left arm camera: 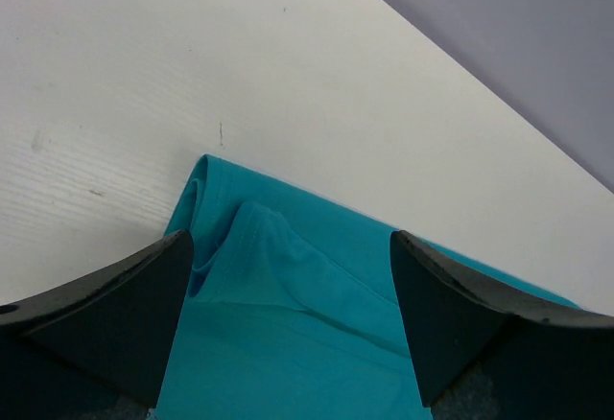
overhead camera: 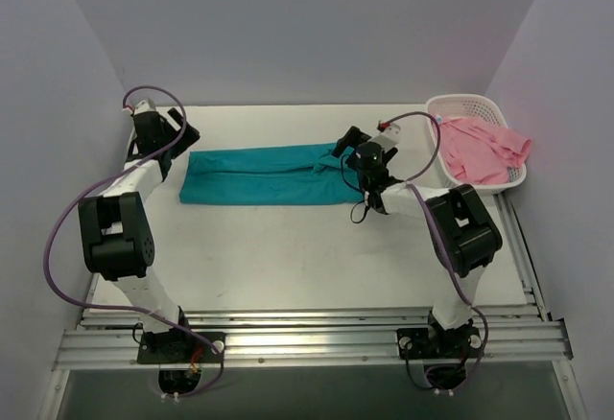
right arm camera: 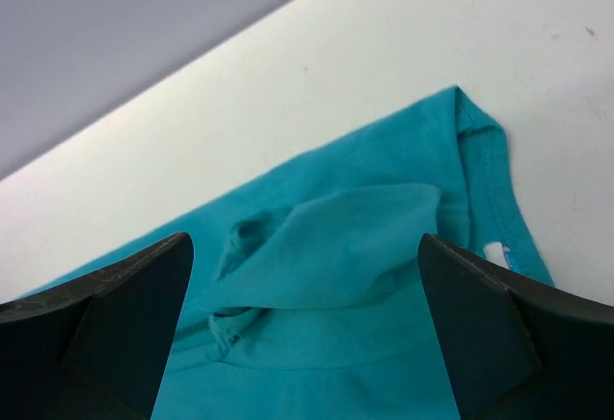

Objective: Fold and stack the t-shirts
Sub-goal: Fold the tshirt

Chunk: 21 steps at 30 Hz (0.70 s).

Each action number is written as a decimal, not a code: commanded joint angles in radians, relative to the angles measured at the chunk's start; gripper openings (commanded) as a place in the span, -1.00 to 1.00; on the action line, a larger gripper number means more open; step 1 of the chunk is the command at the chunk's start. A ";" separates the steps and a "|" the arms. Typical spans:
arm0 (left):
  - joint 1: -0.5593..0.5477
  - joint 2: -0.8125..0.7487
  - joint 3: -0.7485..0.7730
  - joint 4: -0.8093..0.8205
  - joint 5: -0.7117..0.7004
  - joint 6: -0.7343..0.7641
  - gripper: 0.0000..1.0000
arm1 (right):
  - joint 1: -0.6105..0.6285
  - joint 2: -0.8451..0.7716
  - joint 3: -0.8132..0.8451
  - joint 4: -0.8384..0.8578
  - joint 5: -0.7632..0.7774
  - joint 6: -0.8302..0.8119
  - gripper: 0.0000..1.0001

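Note:
The teal t-shirt (overhead camera: 264,176) lies on the table as a long narrow folded strip running left to right. My left gripper (overhead camera: 182,144) is open just above its left end, whose corner and folded hem show between the jaws in the left wrist view (left arm camera: 288,276). My right gripper (overhead camera: 342,149) is open above its right end, where a folded sleeve and the white neck label (right arm camera: 495,253) show on the teal cloth (right arm camera: 355,247). Neither gripper holds anything. The pink t-shirt (overhead camera: 480,150) lies crumpled in the basket at the far right.
The white lattice basket (overhead camera: 464,105) stands at the table's back right corner, against the right wall. The white table (overhead camera: 288,257) spreads in front of the teal shirt. Walls close in the left, back and right sides.

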 commanded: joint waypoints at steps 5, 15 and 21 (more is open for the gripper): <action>-0.009 -0.012 0.037 0.040 0.023 0.014 0.83 | 0.005 0.038 0.239 -0.120 0.029 -0.039 0.99; -0.011 0.008 0.037 0.072 0.043 0.012 0.82 | 0.009 0.314 0.586 -0.326 -0.033 -0.034 0.96; -0.011 0.015 0.028 0.090 0.055 0.009 0.81 | 0.019 0.331 0.591 -0.357 -0.036 -0.020 0.93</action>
